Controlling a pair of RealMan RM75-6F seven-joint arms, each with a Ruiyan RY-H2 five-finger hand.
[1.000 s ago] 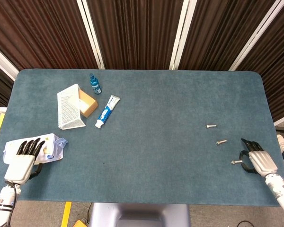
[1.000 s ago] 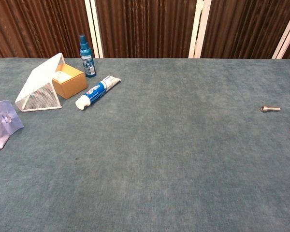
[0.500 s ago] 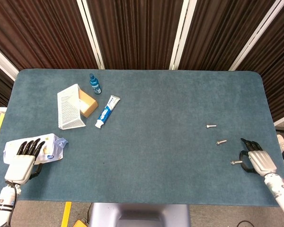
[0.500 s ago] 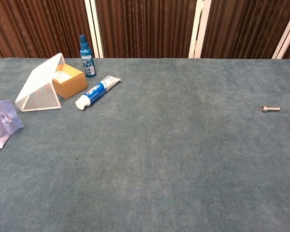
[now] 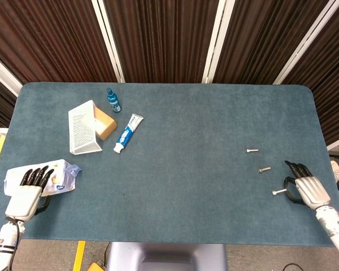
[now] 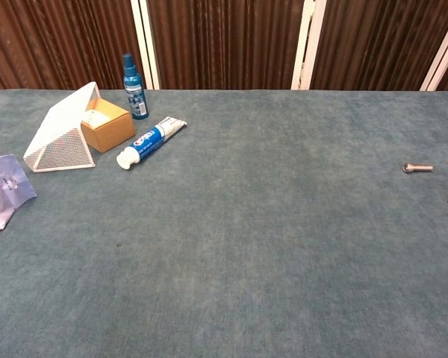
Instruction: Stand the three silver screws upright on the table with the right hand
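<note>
Silver screws [image 5: 252, 151] lying flat, right hand [image 5: 305, 188] beside

Robot lab or test booth, blue carpeted table [image 5: 186, 118], dark corrugated partition panels [image 5: 164, 39]

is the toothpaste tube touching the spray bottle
No, in the head view the toothpaste tube lies on the table apart from the spray bottle, with bare carpet between them.
</note>
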